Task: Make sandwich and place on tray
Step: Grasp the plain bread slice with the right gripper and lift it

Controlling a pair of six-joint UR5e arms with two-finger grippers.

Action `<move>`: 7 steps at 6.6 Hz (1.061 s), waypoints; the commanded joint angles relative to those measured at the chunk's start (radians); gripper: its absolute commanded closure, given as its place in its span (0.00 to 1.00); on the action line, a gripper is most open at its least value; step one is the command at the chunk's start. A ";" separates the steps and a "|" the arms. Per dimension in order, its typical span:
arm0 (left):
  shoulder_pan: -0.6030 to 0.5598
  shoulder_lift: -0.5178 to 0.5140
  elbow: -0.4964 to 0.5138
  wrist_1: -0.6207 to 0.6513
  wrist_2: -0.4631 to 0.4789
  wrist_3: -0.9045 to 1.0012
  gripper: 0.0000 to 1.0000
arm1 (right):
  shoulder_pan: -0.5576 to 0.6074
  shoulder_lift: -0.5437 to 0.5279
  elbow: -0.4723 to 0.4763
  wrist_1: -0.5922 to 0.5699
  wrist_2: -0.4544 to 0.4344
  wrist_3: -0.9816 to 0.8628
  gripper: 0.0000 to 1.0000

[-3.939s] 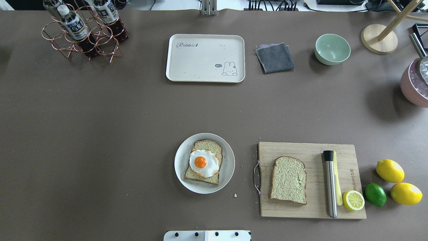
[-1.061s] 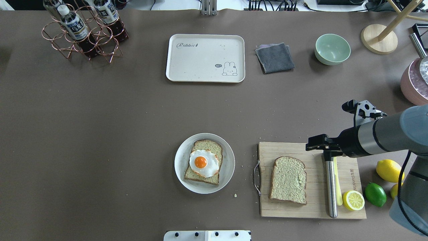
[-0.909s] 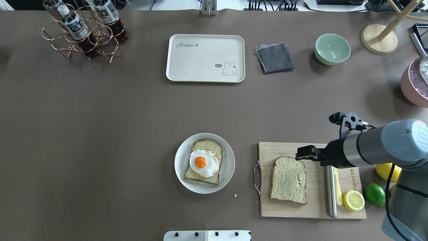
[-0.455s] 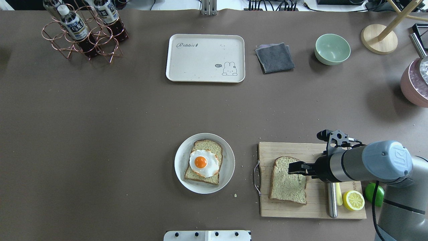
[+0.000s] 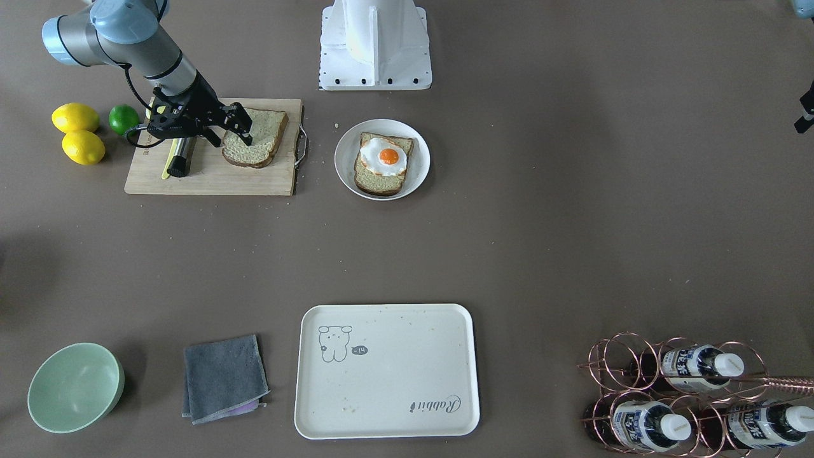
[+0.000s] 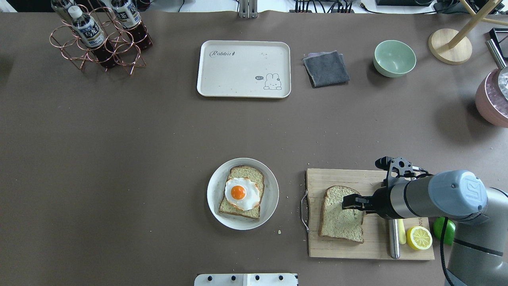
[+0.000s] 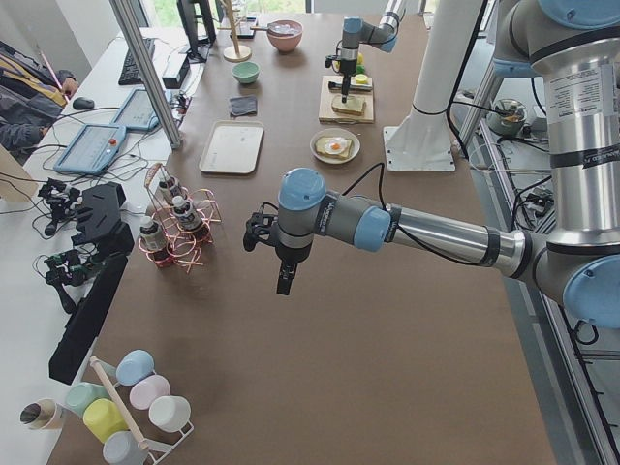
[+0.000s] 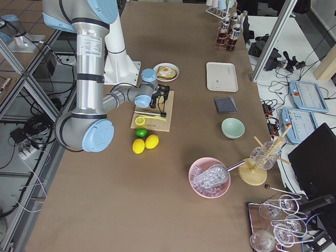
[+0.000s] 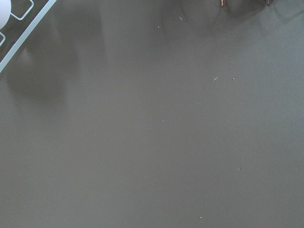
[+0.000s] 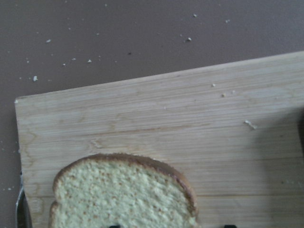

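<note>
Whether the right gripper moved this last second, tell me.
No. The right gripper stayed still, over the bread slice.

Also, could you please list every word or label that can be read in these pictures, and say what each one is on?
"Rabbit", in script, on the tray.
"hi", as far as it can be made out, in the speech bubble beside the tray's animal drawing.
The bottle labels: printed characters, too small to read.
The mark on the cutting board: too small to read.
</note>
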State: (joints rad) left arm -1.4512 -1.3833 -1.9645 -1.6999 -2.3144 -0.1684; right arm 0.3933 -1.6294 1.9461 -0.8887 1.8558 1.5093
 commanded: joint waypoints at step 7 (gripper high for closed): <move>0.063 0.033 0.001 -0.092 0.003 -0.126 0.02 | 0.076 0.193 0.035 -0.001 0.106 0.002 1.00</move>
State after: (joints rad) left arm -1.3883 -1.3521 -1.9647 -1.7921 -2.3117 -0.2944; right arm 0.4802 -1.5299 1.9994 -0.8905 1.9531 1.5081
